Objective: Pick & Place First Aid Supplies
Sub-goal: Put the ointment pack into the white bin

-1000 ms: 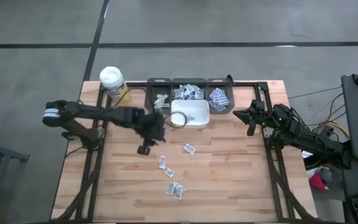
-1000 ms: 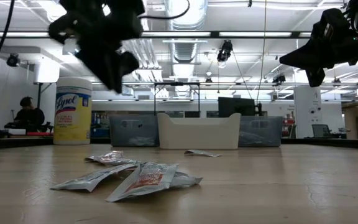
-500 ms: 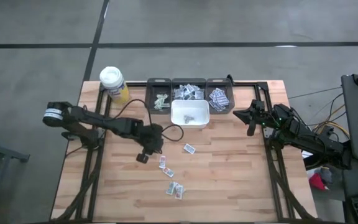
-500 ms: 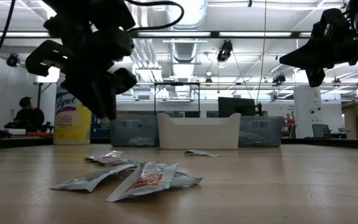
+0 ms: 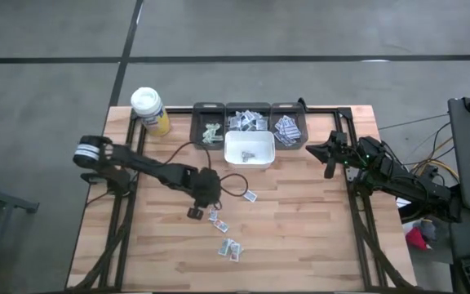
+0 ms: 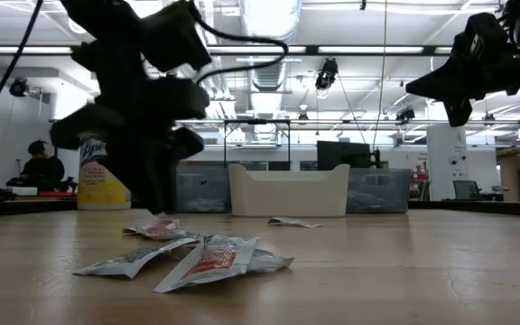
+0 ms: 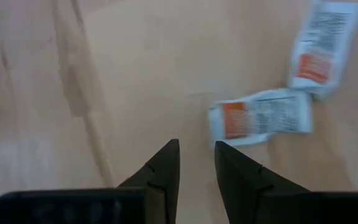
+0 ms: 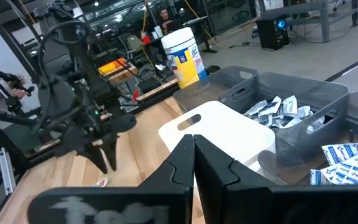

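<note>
Wooden bench (image 5: pixel 317 237) fills the high view, with several first aid packets lying loose at its middle and three grey bins plus a white bin (image 5: pixel 249 149) along its far edge. The packet nearest the work (image 5: pixel 213 214) lies flat on the wood, just beside the left gripper (image 5: pixel 196 212), on the side toward the bench's centre. In the left wrist view this orange-printed packet (image 7: pixel 260 116) sits a little ahead of the fingertips and off to one side of the line between them, not between the jaws; its long axis runs roughly across the direction the fingers point. A second orange-printed packet (image 7: pixel 325 46) lies just beyond it, close enough that whether they touch is unclear. Farther from the gripper are a blue-printed packet (image 5: pixel 249 195) and a small cluster toward the near edge.

The left gripper hangs low over the wood with its fingers slightly apart and nothing between them. My judgement: it needs a short sideways shift toward that packet before closing.

The right gripper (image 5: pixel 330 154) waits well apart, raised beside the bins, fingers shut on nothing. The left arm is plainly the nearer one.
</note>
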You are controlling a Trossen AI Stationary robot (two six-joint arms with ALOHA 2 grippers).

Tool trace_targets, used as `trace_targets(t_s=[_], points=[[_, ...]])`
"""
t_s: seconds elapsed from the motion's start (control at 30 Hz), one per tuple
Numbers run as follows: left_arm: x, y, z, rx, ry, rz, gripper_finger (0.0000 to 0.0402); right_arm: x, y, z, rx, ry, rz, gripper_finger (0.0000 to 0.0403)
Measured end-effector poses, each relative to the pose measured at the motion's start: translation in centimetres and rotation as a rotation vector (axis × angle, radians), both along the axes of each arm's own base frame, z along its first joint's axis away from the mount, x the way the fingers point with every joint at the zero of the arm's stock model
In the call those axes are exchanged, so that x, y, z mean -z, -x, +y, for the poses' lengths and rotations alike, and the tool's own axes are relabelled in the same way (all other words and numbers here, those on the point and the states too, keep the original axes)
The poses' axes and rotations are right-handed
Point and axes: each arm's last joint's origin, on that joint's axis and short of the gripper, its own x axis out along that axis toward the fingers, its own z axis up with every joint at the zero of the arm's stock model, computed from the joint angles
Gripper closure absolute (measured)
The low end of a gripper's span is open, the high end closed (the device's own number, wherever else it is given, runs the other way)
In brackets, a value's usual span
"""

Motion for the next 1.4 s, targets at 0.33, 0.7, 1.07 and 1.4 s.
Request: trace_targets(t_s=[0.33,0.7,1.07,1.4], points=[[1.5,-1.8,-0.3,-0.071,0.027,0.063,0.0305,0.0,0.0,0.0,-0.002,-0.002,0.003,0.0394],[-1.5,-1.5,0.0,-0.146,0.006,0.008,0.0305,0.0,0.0,0.0,-0.003,-0.002,0.003,0.0394],[0.0,-1.4,-1.2,-0.113,0.059,0.075,0.0305,0.0,0.0,0.0,-0.003,-0.002,0.004,0.0394],[1.6,-1.9,-1.3,-0.111,0.059,0.120,0.0305,0.0,0.0,0.0,-0.003,-0.002,0.004,0.0394]])
